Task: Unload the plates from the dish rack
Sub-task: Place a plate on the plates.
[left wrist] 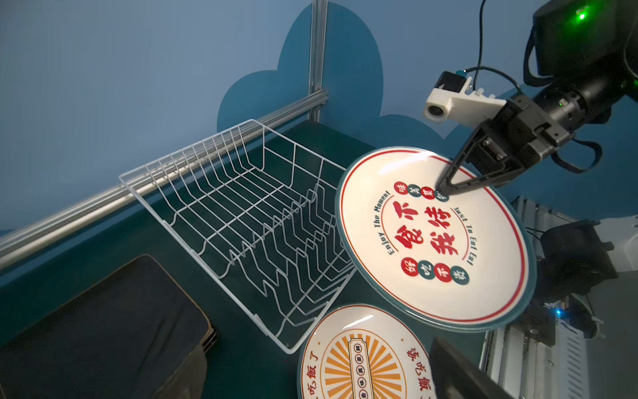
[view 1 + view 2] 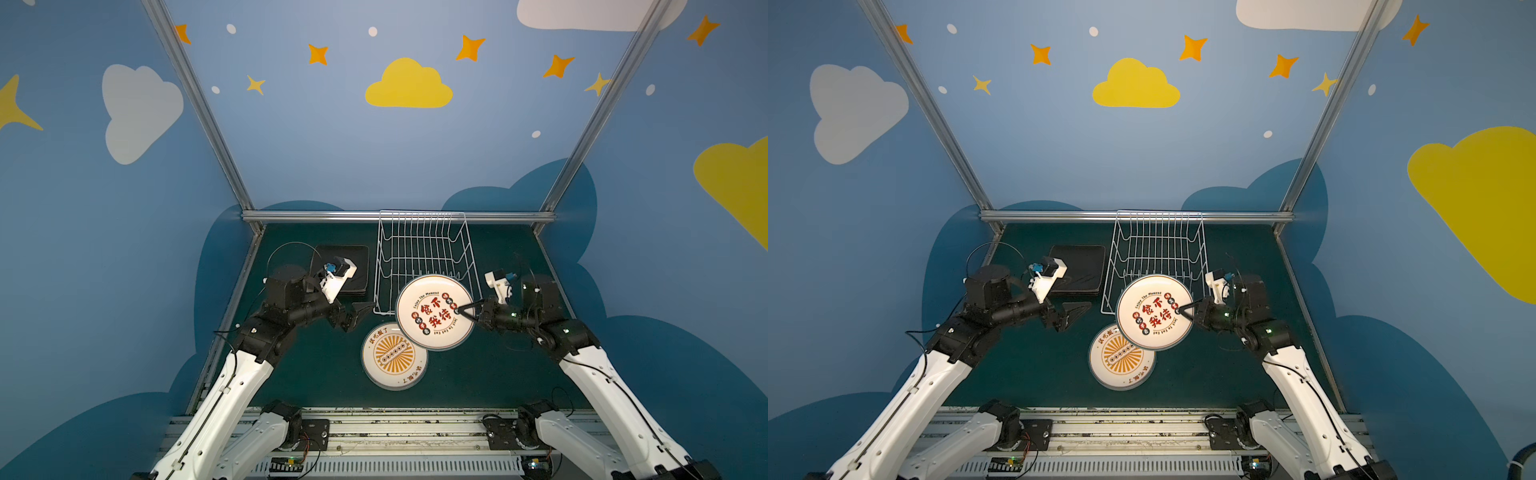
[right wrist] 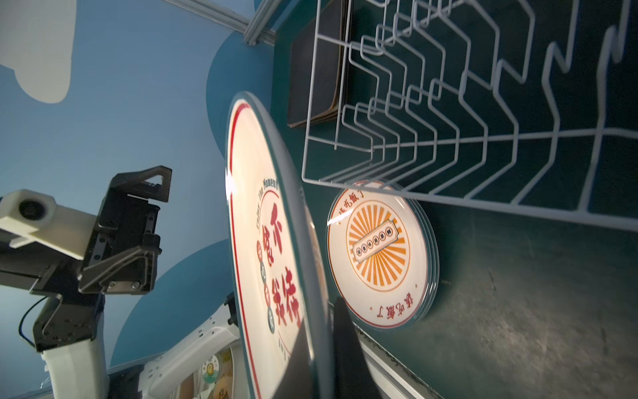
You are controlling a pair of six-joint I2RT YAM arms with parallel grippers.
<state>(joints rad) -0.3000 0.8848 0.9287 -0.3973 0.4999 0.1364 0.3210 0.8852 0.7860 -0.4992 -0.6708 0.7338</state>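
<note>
Plate with red lettering [image 2: 432, 316] hangs tilted above the green worktop [image 2: 478, 374], pinched at its rim by the right tool [image 2: 460, 309], which is clenched on the edge nearest its own arm and leaves the printed face clear. The plate is held off the near end of the white wire dish rack [image 2: 419, 249] and partly over a stack of round plates [image 2: 392, 357] topped by an orange sunburst print, apparently so it can be lowered onto that pile. The rack itself stands empty against the back rail. A pile of black square plates [image 2: 357, 257] lies flat just beside the rack's left side. The left tool [image 2: 360, 318], jaws spread and carrying nothing, hovers in front of that black pile, seemingly parked clear of the delivery. Judged from the bare rack, this is the last plate out.
</note>
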